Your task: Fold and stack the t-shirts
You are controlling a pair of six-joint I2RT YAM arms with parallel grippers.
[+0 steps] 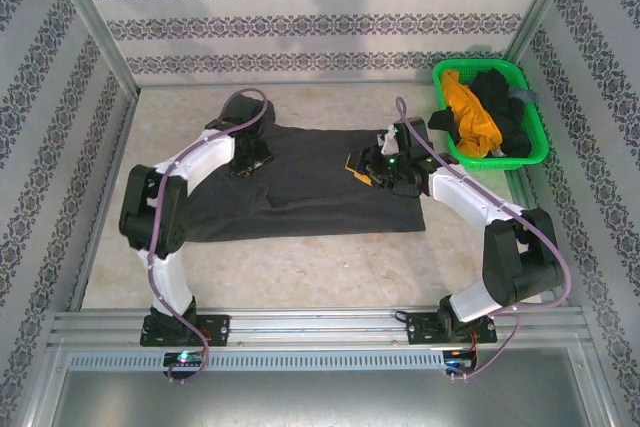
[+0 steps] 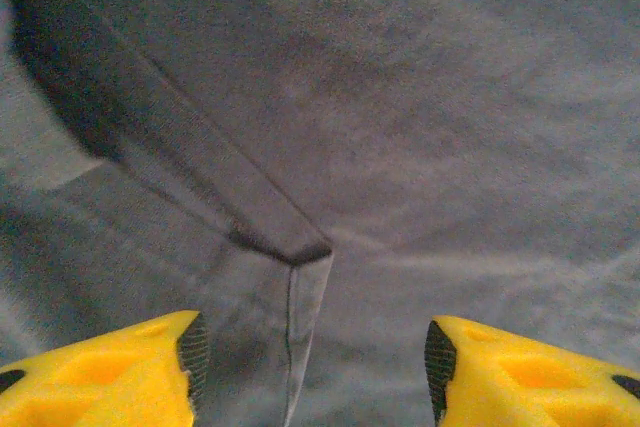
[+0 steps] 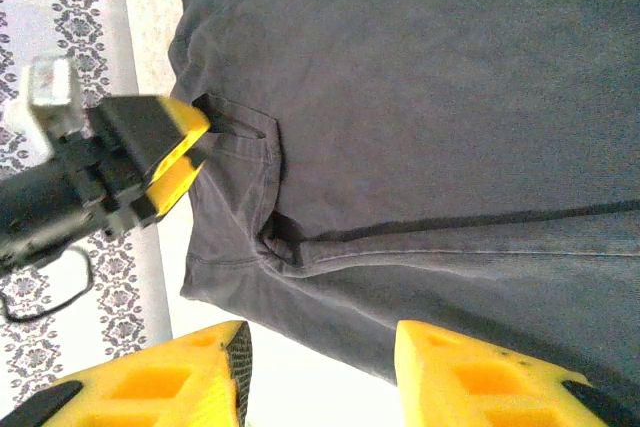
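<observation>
A large charcoal-grey t-shirt lies spread across the middle of the table. My left gripper sits at the shirt's far left part. In the left wrist view it is open just above the cloth, and a folded hem corner lies ahead of the fingers. My right gripper hovers over the shirt's right half. In the right wrist view it is open above the shirt's edge, with nothing gripped. A mustard-yellow t-shirt and a black t-shirt lie bunched in the basket.
The bright green mesh basket stands at the back right, close to the right arm. Patterned walls close in the table on three sides. Bare tabletop runs between the shirt and the arm bases. The left gripper's yellow fingers show beside the shirt's sleeve.
</observation>
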